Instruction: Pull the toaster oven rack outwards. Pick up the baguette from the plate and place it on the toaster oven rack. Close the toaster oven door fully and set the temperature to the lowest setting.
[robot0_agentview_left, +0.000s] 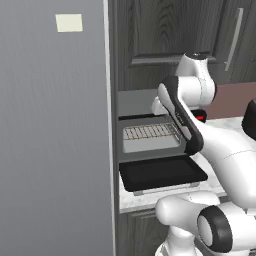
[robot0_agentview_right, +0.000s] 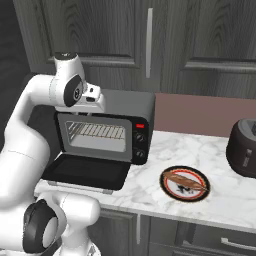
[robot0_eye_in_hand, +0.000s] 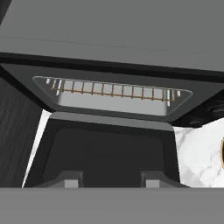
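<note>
My hand (robot0_eye_in_hand: 112, 180) hovers over the dropped toaster oven door (robot0_eye_in_hand: 107, 151), fingers spread, empty. Toaster oven rack (robot0_eye_in_hand: 111, 90) sits inside cavity, frame centre. Baguette (robot0_agentview_right: 184, 182) on plate (robot0_agentview_right: 167, 191), lower right, on countertop (robot0_agentview_right: 150, 165).

From your left base camera, the toaster oven (robot0_agentview_left: 150, 127) sits on the marble worktop (robot0_agentview_left: 210, 182) with its door (robot0_agentview_left: 162, 173) folded down flat toward you. The rack (robot0_agentview_left: 150, 132) lies inside the cavity. The white arm (robot0_agentview_left: 200, 135) crosses the oven's right side, hiding what is probably the knob panel. A tall grey panel (robot0_agentview_left: 55, 130) fills your left.
</note>
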